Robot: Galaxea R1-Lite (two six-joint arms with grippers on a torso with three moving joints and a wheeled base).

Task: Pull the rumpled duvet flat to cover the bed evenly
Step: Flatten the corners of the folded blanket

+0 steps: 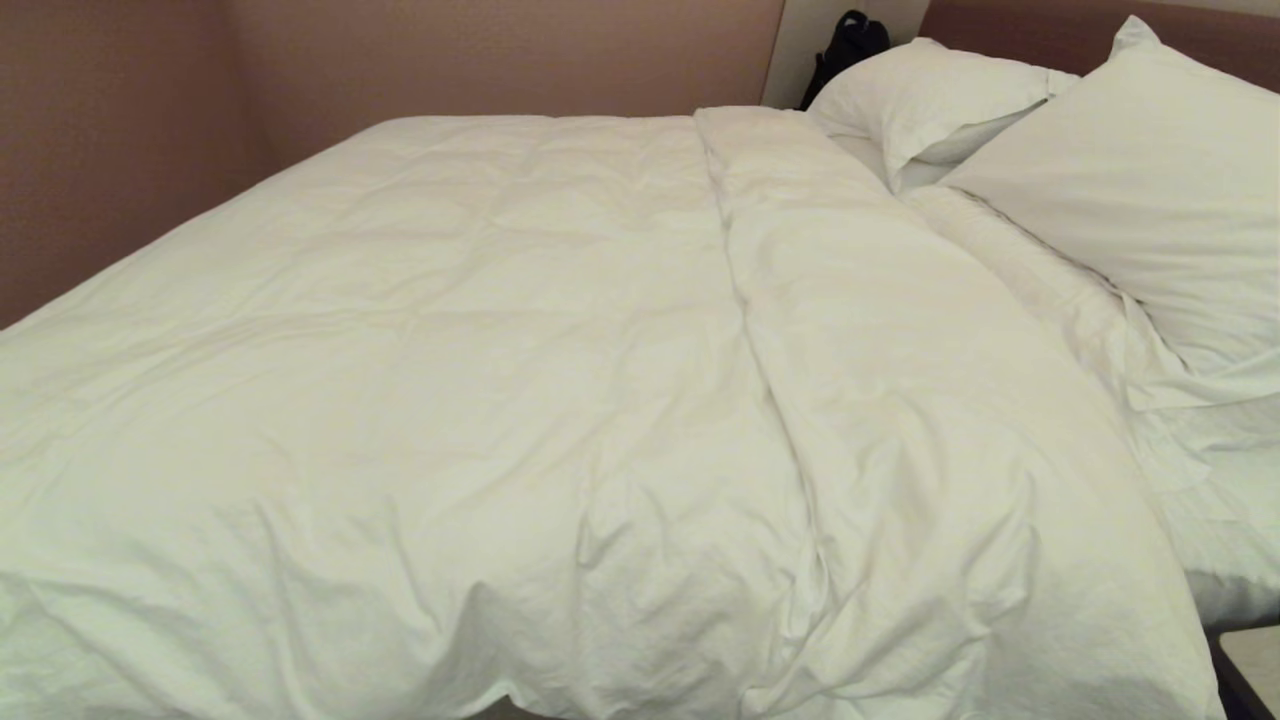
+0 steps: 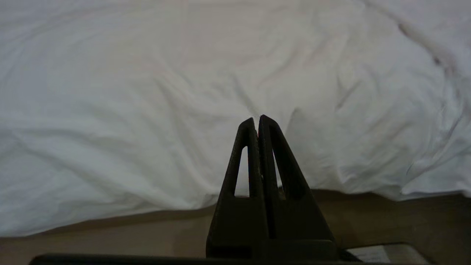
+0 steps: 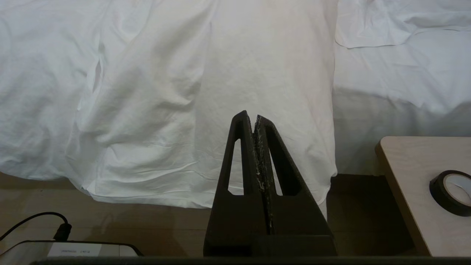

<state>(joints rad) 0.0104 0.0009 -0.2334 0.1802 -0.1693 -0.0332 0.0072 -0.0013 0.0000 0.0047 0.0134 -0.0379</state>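
Duvet: thick, puffy, white, soft creases all over, covering most of the bed. One long fold ridge runs from the far edge toward the near edge, slightly slanted, right of centre in the head view; the strip to the right of it lies as a doubled-over band. Near edge bunched and wrinkled, hanging over the bed side above the wooden floor (hem uneven, dipping lower at one side in the left wrist view).

Long axis: the duvet stretches from the far wall side to the near edge, its head end stopping short of the two pillows. Bare sheet shows between the duvet band and the pillows at the right.

Left gripper: fingers pressed together, nothing between them, pointing at the hanging duvet edge; whether the tips touch the cloth cannot be told.

Right gripper: fingers pressed together, empty, aimed at the folded band's hanging end.

Beside it, a light wooden desk carries a roll of black tape. A dark bag sits in the far corner beyond the pillows.
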